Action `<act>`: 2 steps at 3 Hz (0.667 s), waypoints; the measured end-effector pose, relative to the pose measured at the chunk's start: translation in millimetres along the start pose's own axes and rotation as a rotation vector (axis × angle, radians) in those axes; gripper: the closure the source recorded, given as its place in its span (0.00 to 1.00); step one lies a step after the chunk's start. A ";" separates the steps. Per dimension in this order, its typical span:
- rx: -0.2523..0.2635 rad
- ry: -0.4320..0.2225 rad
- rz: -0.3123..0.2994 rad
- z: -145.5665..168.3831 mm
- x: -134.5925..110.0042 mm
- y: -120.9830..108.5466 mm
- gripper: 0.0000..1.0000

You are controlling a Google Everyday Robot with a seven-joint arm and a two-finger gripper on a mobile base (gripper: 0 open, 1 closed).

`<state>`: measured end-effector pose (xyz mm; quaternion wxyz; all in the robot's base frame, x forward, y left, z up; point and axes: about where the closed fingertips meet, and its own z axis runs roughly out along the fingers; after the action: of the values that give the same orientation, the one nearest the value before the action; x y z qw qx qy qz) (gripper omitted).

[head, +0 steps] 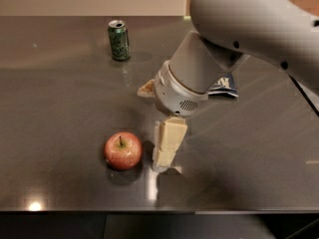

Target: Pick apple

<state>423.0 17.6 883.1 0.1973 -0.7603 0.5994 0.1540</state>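
Note:
A small red apple (122,150) with yellowish patches and a short stem sits on the dark table (60,103) near the front. My gripper (164,159) hangs from the big grey arm just right of the apple, its cream tips low over the table, a small gap from the fruit. It holds nothing that I can see.
A green can (119,40) stands upright at the back left. A blue and white packet (224,85) lies behind the arm, partly hidden. My gripper's other finger shows left of the wrist. The table's front edge runs just below the apple.

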 end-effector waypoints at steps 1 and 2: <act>-0.029 -0.020 -0.025 20.9 -12.1 5.2 0.00; -0.065 -0.035 -0.046 40.8 -20.3 11.2 0.00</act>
<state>407.5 52.3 855.7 0.1865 -0.7772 0.5727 0.1824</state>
